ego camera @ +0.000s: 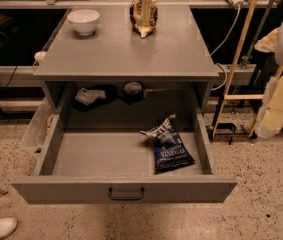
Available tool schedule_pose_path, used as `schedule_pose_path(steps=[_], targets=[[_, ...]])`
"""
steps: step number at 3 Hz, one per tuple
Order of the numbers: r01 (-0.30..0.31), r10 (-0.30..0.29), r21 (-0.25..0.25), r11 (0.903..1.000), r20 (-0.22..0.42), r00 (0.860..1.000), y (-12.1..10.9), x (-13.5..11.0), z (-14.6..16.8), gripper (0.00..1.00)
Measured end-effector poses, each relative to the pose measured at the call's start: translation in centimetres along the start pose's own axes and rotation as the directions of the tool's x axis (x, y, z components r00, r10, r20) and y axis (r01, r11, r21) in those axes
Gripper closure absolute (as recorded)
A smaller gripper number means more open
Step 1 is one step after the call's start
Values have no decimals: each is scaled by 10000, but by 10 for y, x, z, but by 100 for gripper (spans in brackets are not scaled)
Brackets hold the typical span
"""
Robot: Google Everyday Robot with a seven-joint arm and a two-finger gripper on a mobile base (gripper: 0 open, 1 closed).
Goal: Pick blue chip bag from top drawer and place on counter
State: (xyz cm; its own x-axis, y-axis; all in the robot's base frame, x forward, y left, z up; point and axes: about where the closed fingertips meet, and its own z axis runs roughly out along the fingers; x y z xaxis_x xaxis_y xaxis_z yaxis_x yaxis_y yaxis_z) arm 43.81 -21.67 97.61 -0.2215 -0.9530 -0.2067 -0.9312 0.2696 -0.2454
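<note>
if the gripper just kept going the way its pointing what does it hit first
Probably the speckled floor: the gripper hangs at the right edge, tip down, beside the open top drawer and to the right of the blue chip bag. Depth is unclear, so this is a guess.

Grey bench [126, 54] (the flat top of a metal cabinet), seen from the front and from above. A white bowl [83, 21] stands near its rear left corner. A wrinkled brown-and-cream bag [143, 15] stands upright at rear centre, well apart from the bowl. The pincer lies outside the field of view.
</note>
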Motion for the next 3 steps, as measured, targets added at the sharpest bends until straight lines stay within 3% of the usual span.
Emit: schedule_pose_path(steps=[2,3], targets=[[60,-60,-3,10000,164,9998,-2,-3,5,0],[552,-497,-519,9971,1030,9934,-1,-24,48,0]])
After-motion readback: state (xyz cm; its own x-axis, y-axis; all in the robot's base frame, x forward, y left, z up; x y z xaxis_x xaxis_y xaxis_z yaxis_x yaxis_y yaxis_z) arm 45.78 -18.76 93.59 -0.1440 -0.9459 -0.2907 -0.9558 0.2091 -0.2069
